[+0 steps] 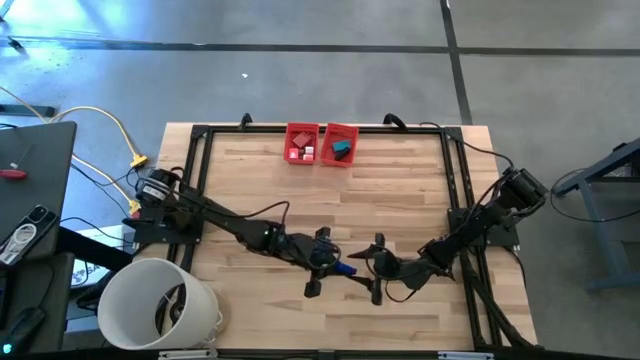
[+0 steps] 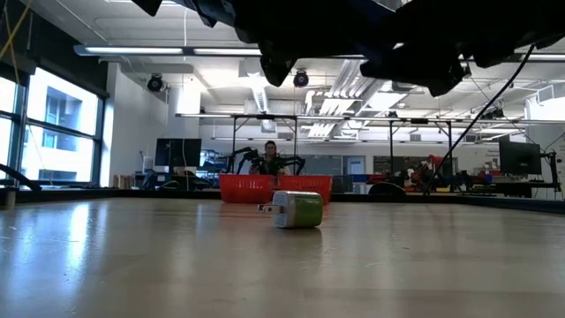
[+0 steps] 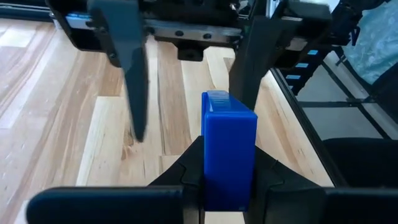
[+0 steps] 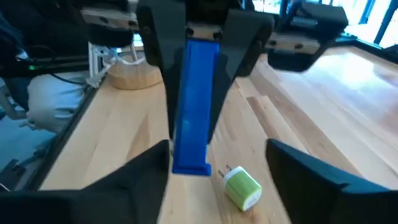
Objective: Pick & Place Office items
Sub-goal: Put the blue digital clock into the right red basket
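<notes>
A long dark-blue office item [image 1: 344, 268] hangs above the table near the front middle, with my left gripper [image 3: 229, 155] shut on it. My right gripper [image 4: 217, 152] faces it from the right, open. Its two fingers [image 3: 134, 93] stand on either side of the blue item's free end; I cannot tell whether they touch it. A green-and-white plug-shaped item [image 4: 242, 186] lies on its side on the wood below them and also shows in the low view [image 2: 297, 209]. More small items lie in the two red bins [image 1: 302, 143]. My left gripper pinches the blue item between its two fingers [image 3: 193, 165] by the end nearest its wrist [image 3: 227, 180]. The fingers come almost level from the table's left and lie along the item. The item sticks out past the fingertips toward the right gripper, clear of the table.
Two red bins stand side by side at the far edge, the right one [image 1: 340, 145] holding a teal piece. A big white bucket [image 1: 160, 305] stands off the front left corner. A black frame [image 1: 200, 160] runs along the table's sides.
</notes>
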You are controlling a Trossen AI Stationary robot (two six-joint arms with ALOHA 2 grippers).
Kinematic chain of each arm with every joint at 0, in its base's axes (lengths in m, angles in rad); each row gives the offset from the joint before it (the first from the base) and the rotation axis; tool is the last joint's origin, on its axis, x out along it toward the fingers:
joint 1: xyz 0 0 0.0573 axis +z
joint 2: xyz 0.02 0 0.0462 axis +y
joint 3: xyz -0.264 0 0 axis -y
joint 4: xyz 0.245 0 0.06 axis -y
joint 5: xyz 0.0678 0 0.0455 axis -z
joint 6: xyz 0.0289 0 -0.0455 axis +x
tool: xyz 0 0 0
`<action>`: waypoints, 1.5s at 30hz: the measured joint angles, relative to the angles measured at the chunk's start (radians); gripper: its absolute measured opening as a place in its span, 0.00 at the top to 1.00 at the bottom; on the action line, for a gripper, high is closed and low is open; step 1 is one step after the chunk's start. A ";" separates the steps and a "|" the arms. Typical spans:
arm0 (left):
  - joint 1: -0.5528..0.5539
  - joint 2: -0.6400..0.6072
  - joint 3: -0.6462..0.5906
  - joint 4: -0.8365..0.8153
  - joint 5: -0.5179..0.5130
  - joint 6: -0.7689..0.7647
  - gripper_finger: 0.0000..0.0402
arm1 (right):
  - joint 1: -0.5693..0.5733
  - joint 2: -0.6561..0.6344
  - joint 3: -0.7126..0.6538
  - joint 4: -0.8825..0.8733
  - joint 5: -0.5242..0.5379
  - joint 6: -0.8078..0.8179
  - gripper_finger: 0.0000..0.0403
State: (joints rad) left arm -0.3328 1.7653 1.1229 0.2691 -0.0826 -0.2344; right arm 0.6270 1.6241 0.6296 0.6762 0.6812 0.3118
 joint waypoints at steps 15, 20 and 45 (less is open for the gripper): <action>0.002 0.000 0.000 -0.004 -0.002 -0.001 0.87 | -0.011 0.000 0.000 0.032 -0.078 -0.061 0.89; 0.002 0.000 0.000 -0.001 -0.001 -0.002 0.83 | -0.011 0.000 0.000 0.031 -0.080 -0.063 0.89; 0.023 0.000 0.000 -0.007 0.009 -0.073 0.82 | -0.011 0.000 0.000 0.029 -0.082 -0.050 0.89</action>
State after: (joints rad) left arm -0.3100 1.7649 1.1229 0.2621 -0.0738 -0.3070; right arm 0.6159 1.6241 0.6292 0.7054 0.5992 0.2619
